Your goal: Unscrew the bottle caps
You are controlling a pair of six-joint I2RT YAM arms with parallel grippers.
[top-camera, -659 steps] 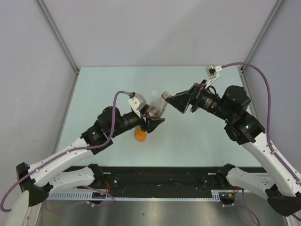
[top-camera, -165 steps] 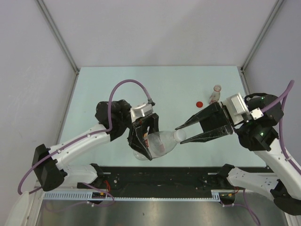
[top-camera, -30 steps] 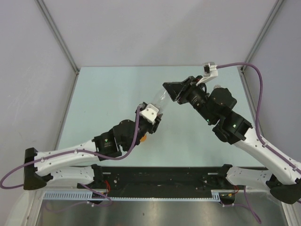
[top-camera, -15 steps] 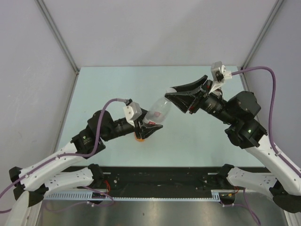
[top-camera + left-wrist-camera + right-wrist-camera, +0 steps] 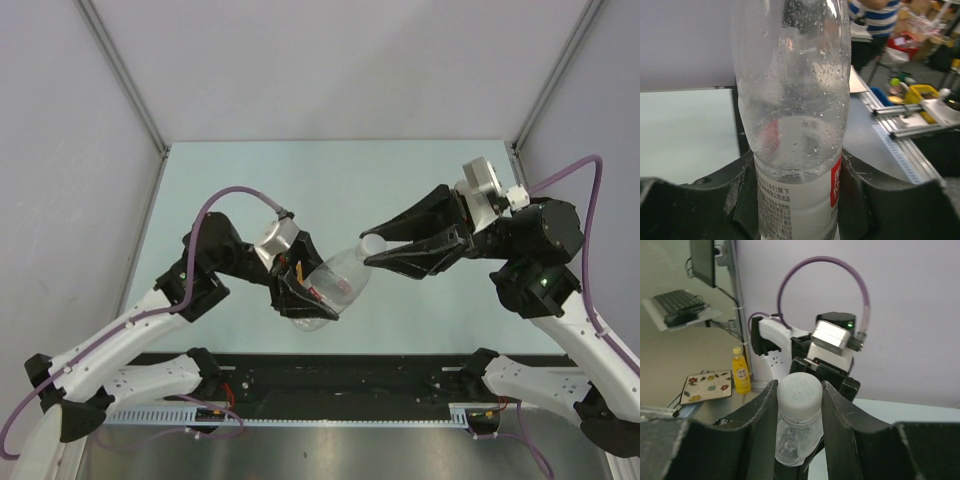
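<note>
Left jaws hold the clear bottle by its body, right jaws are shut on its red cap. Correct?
Not quite: the cap is white, not red, as the right wrist view shows. The rest stands: left jaws hold the clear bottle by its body, and right jaws are shut on the cap.

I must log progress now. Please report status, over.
Left gripper shut on clear bottle. Right gripper shut on its white cap, cap still on. No obstruction seen.

Held bottle: clear glossy plastic, droplets beading inside. Its label: pale smooth film. White bottle cap: matt plastic, embossed top. Left pincer fingers: black matt plastic, scuffed grey. Pale table: smooth, faint sheen.
</note>
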